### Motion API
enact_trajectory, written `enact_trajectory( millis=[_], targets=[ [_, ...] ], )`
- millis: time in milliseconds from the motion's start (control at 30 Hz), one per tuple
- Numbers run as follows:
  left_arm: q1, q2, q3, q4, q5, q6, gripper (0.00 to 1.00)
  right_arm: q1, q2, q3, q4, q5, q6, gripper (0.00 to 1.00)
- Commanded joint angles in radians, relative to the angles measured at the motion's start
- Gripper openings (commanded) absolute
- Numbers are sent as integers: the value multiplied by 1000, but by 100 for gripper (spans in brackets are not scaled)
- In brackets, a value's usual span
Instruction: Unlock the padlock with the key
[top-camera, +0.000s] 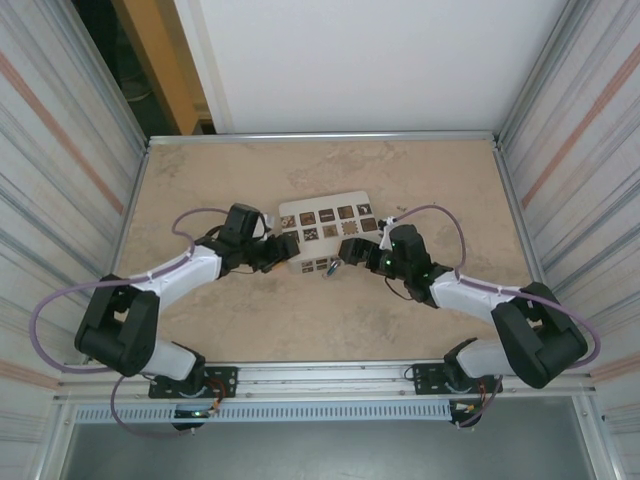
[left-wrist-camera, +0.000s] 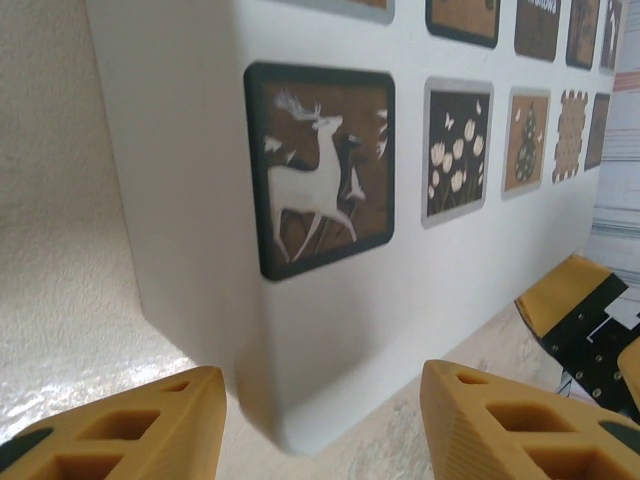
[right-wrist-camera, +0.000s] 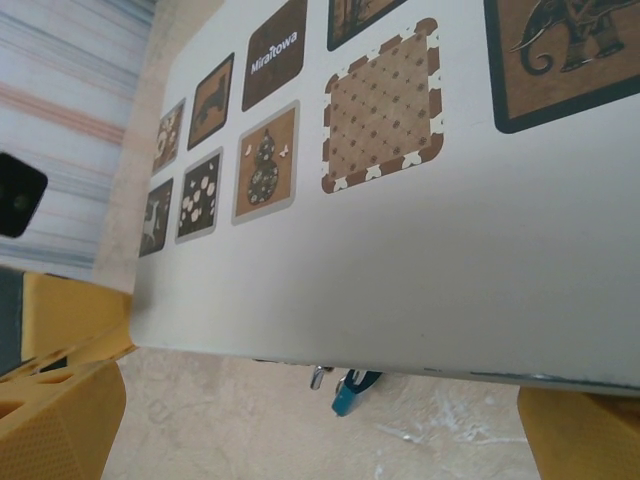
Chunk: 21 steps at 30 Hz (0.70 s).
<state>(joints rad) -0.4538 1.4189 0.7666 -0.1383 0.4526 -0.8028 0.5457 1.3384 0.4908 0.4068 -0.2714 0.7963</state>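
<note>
Beige stone-look counter (top-camera: 250, 330), striped walls (top-camera: 60, 150) both sides, white panel (top-camera: 380, 60) at the back.

Wrist cam, left gripper (left-wrist-camera: 322, 395): fingers (left-wrist-camera: 130, 430) spread, one on each side of the near corner of the white box (left-wrist-camera: 190, 200). Can't tell if either pad touches it. Just above the gripper the box face carries a deer tile (left-wrist-camera: 320, 170), then a tulip tile (left-wrist-camera: 457, 150), with more brown tiles running to the upper right of the frame.

Wrist cam, right gripper (right-wrist-camera: 320, 440): fingers (right-wrist-camera: 60, 420) wide apart in the lower left and lower right corners of the frame, bare counter between them, holding nothing. The box edge runs across just above that gap. The padlock (right-wrist-camera: 355, 392) pokes its teal body out from under that edge, bottom centre of the frame, mostly hidden by the box. Small silver piece (right-wrist-camera: 317, 377) just left of it; can't tell if it's shackle or key.

Top view: both grippers mid-frame, left gripper (top-camera: 287, 250) at the box's lower left corner, right gripper (top-camera: 345, 252) at its lower right, tips facing each other, near but apart. Here the padlock is a small speck at the box's lower edge between them, closer to the right gripper. Box lies flat, tiled face up, mid-counter.
</note>
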Motion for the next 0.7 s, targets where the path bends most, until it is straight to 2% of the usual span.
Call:
enact_trajectory(
  millis=[0,467,667],
  targets=[
    [-6,-51,-26,-15,-32,-31,55,-25,12,39,-18,-33,-88,99],
    [0,-184,-22,-77,-110,-12,60,-83,-82,3,-126,-35,-156,99],
    [-4,-247,-7,-92,-123,-5,57,-150,-157,-34,-159,-108,-174,99]
  ],
)
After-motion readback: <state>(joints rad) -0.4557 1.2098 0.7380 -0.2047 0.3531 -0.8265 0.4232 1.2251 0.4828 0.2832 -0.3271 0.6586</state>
